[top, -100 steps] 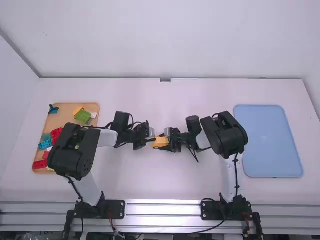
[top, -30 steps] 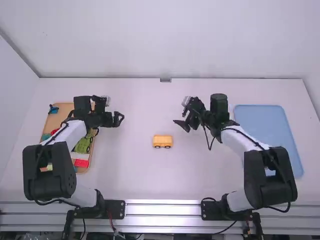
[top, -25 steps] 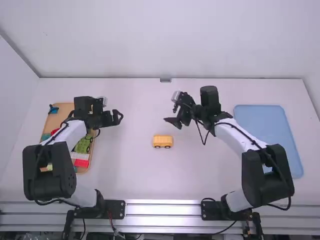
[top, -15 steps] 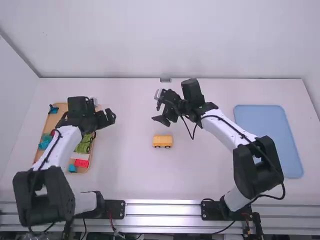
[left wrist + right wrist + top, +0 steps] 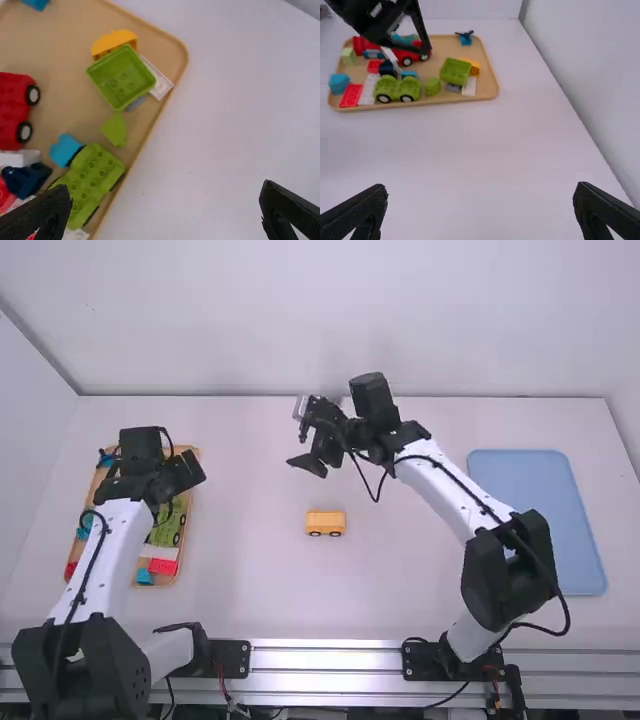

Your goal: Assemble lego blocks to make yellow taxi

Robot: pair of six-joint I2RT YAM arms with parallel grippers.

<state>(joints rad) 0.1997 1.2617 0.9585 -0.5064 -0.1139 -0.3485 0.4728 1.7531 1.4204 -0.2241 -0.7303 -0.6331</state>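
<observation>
White table (image 5: 250,580) bears the yellow vehicle (image 5: 325,523), nearer right end effector (image 5: 305,467) than left end effector (image 5: 201,470), both spread.

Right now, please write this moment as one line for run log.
yellow taxi: ungripped, on table | left tool: open, by parts tray | right tool: open, empty
</observation>
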